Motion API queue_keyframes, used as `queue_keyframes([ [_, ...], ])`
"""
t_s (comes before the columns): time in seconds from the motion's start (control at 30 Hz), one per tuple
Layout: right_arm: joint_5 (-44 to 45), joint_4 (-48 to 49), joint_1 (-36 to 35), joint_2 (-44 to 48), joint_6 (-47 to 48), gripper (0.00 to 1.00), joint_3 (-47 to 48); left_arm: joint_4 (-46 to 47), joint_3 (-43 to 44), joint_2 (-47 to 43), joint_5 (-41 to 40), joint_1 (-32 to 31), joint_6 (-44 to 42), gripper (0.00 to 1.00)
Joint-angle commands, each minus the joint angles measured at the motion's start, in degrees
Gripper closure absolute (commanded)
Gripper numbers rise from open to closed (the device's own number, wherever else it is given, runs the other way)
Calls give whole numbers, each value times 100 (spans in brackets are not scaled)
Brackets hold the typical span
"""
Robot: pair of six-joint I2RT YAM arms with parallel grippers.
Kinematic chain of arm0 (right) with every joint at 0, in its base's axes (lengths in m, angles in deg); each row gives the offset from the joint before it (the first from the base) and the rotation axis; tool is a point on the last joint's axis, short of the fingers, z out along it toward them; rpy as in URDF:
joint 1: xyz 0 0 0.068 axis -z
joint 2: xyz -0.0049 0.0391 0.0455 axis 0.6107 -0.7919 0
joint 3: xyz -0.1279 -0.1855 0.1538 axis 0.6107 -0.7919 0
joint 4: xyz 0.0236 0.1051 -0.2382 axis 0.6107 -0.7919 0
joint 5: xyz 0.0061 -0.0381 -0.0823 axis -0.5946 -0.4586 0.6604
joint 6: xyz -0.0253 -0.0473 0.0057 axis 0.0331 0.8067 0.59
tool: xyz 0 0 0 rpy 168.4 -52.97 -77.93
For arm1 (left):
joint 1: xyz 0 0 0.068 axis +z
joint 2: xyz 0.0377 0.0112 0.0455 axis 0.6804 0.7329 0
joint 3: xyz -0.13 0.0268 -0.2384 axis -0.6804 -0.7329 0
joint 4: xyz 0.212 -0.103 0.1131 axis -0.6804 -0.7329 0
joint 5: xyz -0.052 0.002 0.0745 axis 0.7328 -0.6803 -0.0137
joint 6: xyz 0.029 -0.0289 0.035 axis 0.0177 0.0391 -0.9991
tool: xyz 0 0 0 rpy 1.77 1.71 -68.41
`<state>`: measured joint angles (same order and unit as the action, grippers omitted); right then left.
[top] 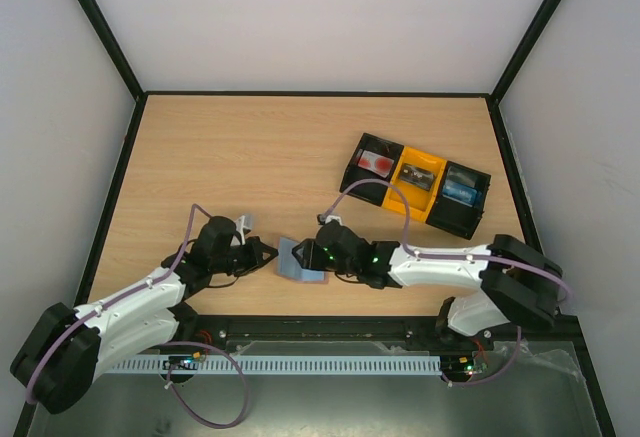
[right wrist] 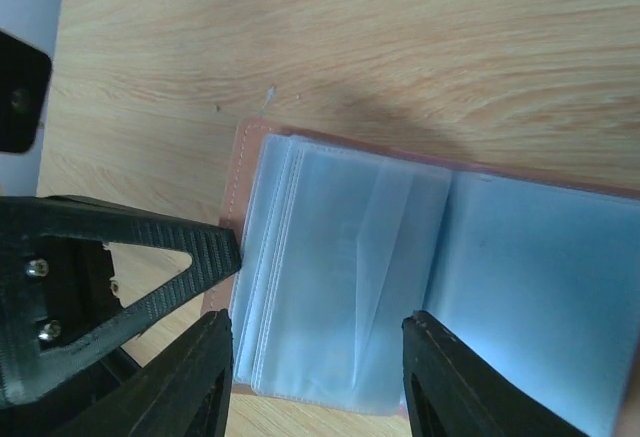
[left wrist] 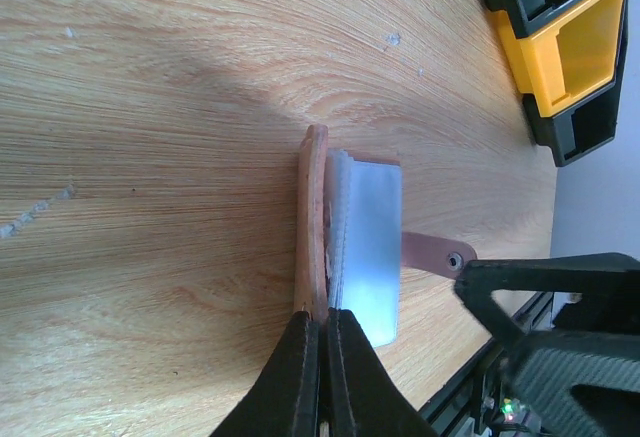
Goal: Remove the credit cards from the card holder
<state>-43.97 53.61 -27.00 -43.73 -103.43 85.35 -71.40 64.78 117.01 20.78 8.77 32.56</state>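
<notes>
The card holder (top: 299,261) lies open near the table's front edge, between my two grippers. In the left wrist view my left gripper (left wrist: 322,325) is shut on the edge of its brown cover (left wrist: 313,212), with the pale blue sleeves (left wrist: 368,242) and the brown tab (left wrist: 432,254) beside it. In the right wrist view my right gripper (right wrist: 322,362) is open just above the clear plastic sleeves (right wrist: 345,267), one finger on each side of a page. I cannot make out any credit card inside the sleeves.
A black-and-yellow three-compartment tray (top: 397,195) stands at the back right, with card-like items in its compartments; its corner shows in the left wrist view (left wrist: 570,52). The left gripper's finger (right wrist: 150,257) sits close to my right gripper.
</notes>
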Motion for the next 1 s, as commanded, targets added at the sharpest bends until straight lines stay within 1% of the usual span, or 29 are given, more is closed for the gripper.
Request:
queue_keyframes([
  [0.0,-383,437,-92,-482,2,52,208,-15,-63,-34,51,-26,72,97],
  [0.07,-589,484,-122,-748,32,49,295,22,-77,-30,47,-35,87,97],
  [0.23,-591,512,-192,-1080,5,45,352,68,-91,6,52,-44,80,97],
  [0.3,-561,535,-195,-1145,0,45,338,91,-91,46,76,-52,76,97],
  [0.4,-541,537,-194,-1257,0,48,331,103,-91,61,93,-52,62,97],
  [0.77,-610,564,-189,-1403,53,40,417,149,-108,80,114,-63,58,97],
  [0.97,-527,548,-191,-1423,70,39,496,171,-134,94,85,-63,45,97],
])
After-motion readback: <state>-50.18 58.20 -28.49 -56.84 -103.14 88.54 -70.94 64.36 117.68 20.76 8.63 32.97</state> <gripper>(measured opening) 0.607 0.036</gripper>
